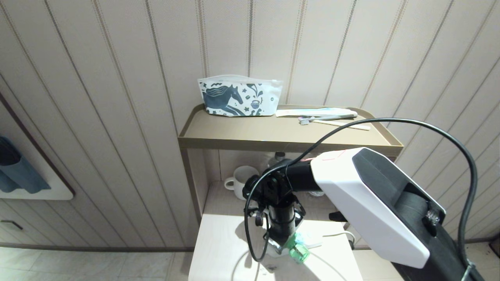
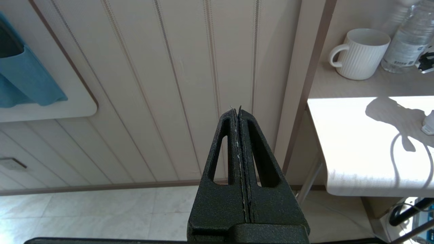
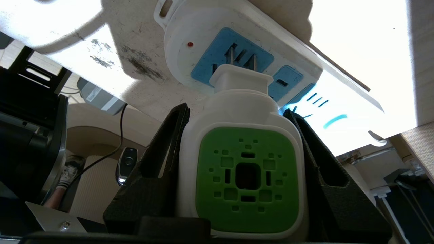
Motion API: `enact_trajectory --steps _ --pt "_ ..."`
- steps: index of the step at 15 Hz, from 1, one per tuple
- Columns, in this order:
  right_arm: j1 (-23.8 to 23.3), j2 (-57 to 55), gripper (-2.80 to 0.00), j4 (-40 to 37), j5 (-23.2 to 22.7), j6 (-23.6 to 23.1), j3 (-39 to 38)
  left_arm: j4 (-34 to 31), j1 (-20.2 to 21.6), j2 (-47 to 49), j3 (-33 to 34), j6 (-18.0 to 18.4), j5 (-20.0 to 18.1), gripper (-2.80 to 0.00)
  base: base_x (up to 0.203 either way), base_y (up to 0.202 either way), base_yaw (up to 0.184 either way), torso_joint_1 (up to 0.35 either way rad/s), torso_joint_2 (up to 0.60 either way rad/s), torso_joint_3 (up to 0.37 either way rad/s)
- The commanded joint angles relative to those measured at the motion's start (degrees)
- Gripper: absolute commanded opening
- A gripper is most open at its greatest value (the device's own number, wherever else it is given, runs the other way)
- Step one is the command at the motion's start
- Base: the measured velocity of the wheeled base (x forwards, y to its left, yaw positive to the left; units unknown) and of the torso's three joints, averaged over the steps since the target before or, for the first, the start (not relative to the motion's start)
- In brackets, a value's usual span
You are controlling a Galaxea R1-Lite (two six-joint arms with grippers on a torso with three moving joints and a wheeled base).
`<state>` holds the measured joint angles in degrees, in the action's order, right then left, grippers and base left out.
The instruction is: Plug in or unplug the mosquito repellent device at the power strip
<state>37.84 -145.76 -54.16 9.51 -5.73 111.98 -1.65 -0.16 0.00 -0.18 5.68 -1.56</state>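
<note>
while the right pincer (image 3: 242, 169) points down at the tabletop (image 1: 218, 242), it squeezes the mosquito repellent device (image 3: 242, 159) between its two black fingers (image 3: 159, 159), one on each side of the white head. the pincer is about half open, as wide as the device, and it has a firm hold on it. the green face with its little square holes looks back at the wrist camera. the two metal prongs on the device sit at the slots of the end socket of the power strip (image 3: 217, 44), and a bit of bare metal shows between the plug and the light-blue socket face. i cannot tell how deep the prongs go. a small red dot shows on the strip just beside that socket.

in the head view the green part of the device (image 1: 297, 245) peeks out under the right arm, low on the sunny tabletop, with a white cord (image 1: 336, 234) near it.

the left pincer (image 2: 240, 112) is off to the side, away from the tabletop, with its fingers pressed flat together and nothing in them. it points at the striped wall.

a white mug (image 2: 361, 52) stands on the lower shelf next to a clear water bottle (image 2: 408, 37). on the top shelf (image 1: 273, 134) sit a pouch with a horse on it (image 1: 238, 95) and a toothbrush (image 1: 326, 118).
</note>
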Motion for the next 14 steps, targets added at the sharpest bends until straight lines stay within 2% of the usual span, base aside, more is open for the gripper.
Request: enact_trajectory --steps 1,12,14 --pt "0.0 -0.4 -2.80 -0.2 0.1 0.1 0.0 0.0 0.1 0.1 0.0 0.0 0.0 -2.80 0.000 0.000 0.000 0.000 0.00 0.000" --pt "0.0 0.1 -2.80 -0.4 -0.6 1.2 0.0 0.0 0.0 0.1 0.0 0.0 0.0 -2.80 0.000 0.000 0.000 0.000 0.00 0.000" --pt "0.0 0.1 -2.80 -0.4 -0.6 1.2 0.0 0.0 0.0 0.1 0.0 0.0 0.0 -2.80 0.000 0.000 0.000 -0.114 0.25 0.146"
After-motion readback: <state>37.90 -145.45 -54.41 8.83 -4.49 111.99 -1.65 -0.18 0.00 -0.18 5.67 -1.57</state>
